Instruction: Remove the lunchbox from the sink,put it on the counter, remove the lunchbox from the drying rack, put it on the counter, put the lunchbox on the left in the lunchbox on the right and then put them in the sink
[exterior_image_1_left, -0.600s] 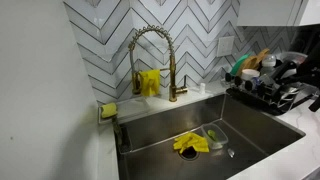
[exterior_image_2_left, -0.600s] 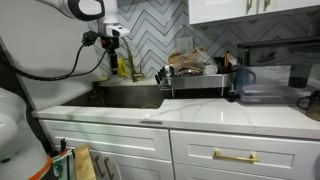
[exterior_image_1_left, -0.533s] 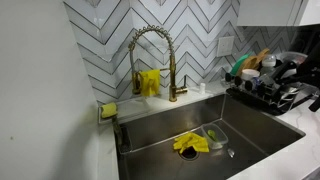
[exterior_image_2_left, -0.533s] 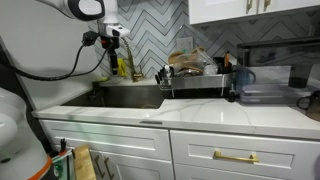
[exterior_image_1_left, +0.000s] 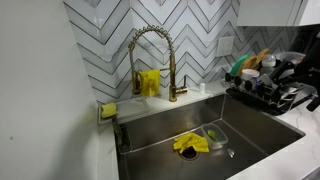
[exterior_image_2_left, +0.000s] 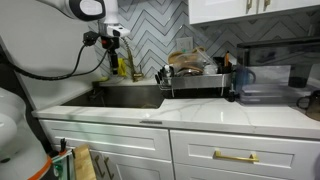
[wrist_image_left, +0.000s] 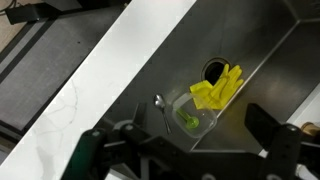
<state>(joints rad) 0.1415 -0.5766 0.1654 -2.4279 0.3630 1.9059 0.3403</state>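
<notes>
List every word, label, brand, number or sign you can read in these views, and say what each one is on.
No text can be read in any view.
Drying rack: any print on the things stacked in it is too small and blurred to read.
Lunchbox in the sink: no print shows on it.

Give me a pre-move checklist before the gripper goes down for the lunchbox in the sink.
1. Gripper open: ok.
2. Jaws empty: ok.
3. Lunchbox in the sink, seen in the wrist view: ok.
4. Yellow glove clear of the lunchbox: not ok, it lies at its rim.
5. Lunchbox empty: not ok, something green inside.
6. Bare counter for set-down: ok.
</notes>
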